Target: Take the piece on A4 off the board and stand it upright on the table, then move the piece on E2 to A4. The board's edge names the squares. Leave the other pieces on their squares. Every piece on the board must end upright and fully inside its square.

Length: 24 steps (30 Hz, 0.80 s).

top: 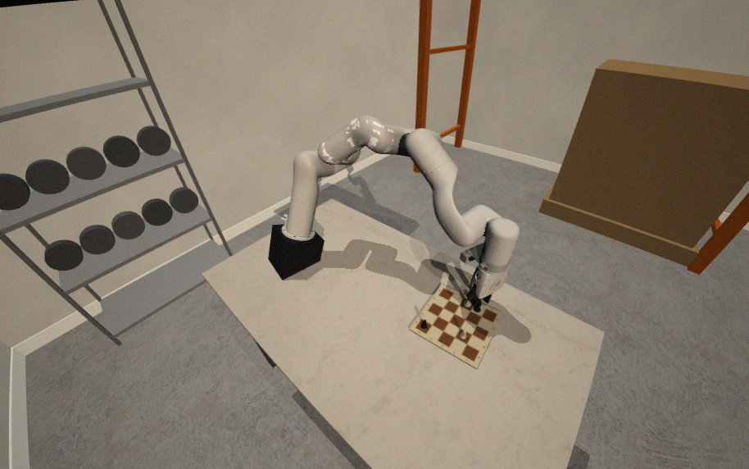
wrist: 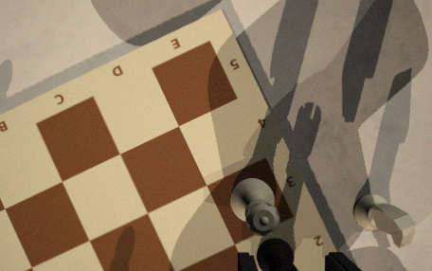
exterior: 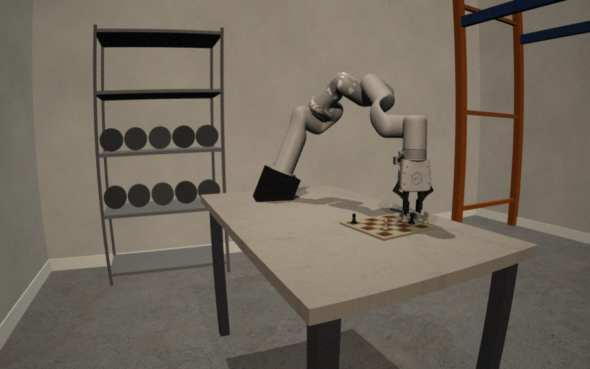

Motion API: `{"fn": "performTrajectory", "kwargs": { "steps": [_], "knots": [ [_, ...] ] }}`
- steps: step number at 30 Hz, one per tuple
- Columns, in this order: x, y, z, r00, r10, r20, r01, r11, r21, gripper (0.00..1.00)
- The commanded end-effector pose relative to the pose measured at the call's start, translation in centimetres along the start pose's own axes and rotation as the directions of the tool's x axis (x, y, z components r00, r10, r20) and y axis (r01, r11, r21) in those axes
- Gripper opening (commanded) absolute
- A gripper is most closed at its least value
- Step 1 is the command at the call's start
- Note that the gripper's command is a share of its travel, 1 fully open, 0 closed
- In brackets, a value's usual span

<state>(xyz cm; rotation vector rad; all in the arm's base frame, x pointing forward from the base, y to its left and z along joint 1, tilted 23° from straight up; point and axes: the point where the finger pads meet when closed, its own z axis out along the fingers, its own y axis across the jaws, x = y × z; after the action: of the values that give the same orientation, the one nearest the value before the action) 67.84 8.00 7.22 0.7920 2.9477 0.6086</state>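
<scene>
Black piece (top: 475,309) (exterior: 412,219) (wrist: 275,255) on E2, upright, its head between the fingers of the claw (top: 473,299) (exterior: 412,211) (wrist: 290,261). The claw is partly spread and pinches nothing; a gap shows beside the piece in the wrist view. Its fingers point straight down, one to each side, probably so they can drop around the piece without knocking a neighbour. That neighbour, a pale piece (exterior: 403,217) (wrist: 252,193), stands close by on E3, so a modest opening seems wise.

Around them is the board (top: 411,327) (exterior: 383,239) (wrist: 142,61). A dark pawn (top: 424,324) (exterior: 353,219) stands on A5 and a white pawn (top: 463,334) (exterior: 385,225) on what looks like B2. A4 is vacant, ready for the E2 piece. Beyond the E edge, a pale knight (exterior: 425,217) (wrist: 367,211) stands upright on the table (top: 359,343) (exterior: 304,260) (wrist: 43,38), probably the piece taken from A4, set outside the squares to free its place.

The wrist view cuts off the upper part of the E2 piece and most of the fingers, and leaves out A4. From the top, claw and shadow muddle the E3 piece, and the knight is hard to make out.
</scene>
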Motion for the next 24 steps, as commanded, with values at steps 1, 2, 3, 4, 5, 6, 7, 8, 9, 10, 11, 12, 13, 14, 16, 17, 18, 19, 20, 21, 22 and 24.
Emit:
{"fn": "performTrajectory", "kwargs": {
  "steps": [1,2,3,4,5,6,7,8,9,10,11,12,13,14,16,17,18,19,20,21,22,24],
  "knots": [
    [-0.1,0.1,-0.3,1.0,-0.001,0.005,0.001,1.0,-0.003,0.39],
    [-0.1,0.1,-0.2,1.0,-0.001,0.005,0.001,1.0,-0.003,0.39],
    [-0.1,0.1,-0.2,1.0,-0.001,0.005,0.001,1.0,-0.003,0.39],
    [-0.1,0.1,-0.1,1.0,-0.001,0.005,0.001,1.0,-0.003,0.39],
    [-0.1,0.1,-0.1,1.0,-0.001,0.005,0.001,1.0,-0.003,0.39],
    [-0.1,0.1,-0.1,1.0,-0.001,0.005,0.001,1.0,-0.003,0.39],
    [-0.1,0.1,-0.1,1.0,-0.001,0.005,0.001,1.0,-0.003,0.39],
    [-0.1,0.1,0.0,1.0,-0.001,0.005,0.001,1.0,-0.003,0.39],
    [-0.1,0.1,0.1,1.0,-0.001,0.005,0.001,1.0,-0.003,0.39],
    [-0.1,0.1,0.3,1.0,-0.001,0.005,0.001,1.0,-0.003,0.39],
    [-0.1,0.1,0.4,1.0,-0.001,0.005,0.001,1.0,-0.003,0.39],
    [-0.1,0.1,0.6,1.0,-0.001,0.005,0.001,1.0,-0.003,0.39],
    [-0.1,0.1,0.8,1.0,-0.001,0.005,0.001,1.0,-0.003,0.39],
    [-0.1,0.1,0.9,1.0,-0.001,0.005,0.001,1.0,-0.003,0.39],
    [-0.2,0.1,1.3,1.0,-0.001,0.005,0.001,1.0,-0.003,0.39],
    [-0.2,0.1,1.5,1.0,-0.001,0.005,0.001,1.0,-0.003,0.39],
    [-0.2,0.1,1.7,1.0,-0.001,0.005,0.001,1.0,-0.003,0.39],
    [-0.2,0.1,1.9,1.0,-0.001,0.005,0.001,1.0,-0.003,0.39],
    [-0.2,0.1,2.1,1.0,-0.001,0.005,0.001,1.0,-0.003,0.39],
    [-0.2,0.1,2.2,1.0,-0.001,0.005,0.001,1.0,-0.003,0.39],
    [-0.2,0.1,2.2,1.0,-0.001,0.005,0.001,1.0,-0.003,0.39],
    [-0.2,0.1,2.3,1.0,-0.001,0.005,0.001,1.0,-0.003,0.39]
  ]
}}
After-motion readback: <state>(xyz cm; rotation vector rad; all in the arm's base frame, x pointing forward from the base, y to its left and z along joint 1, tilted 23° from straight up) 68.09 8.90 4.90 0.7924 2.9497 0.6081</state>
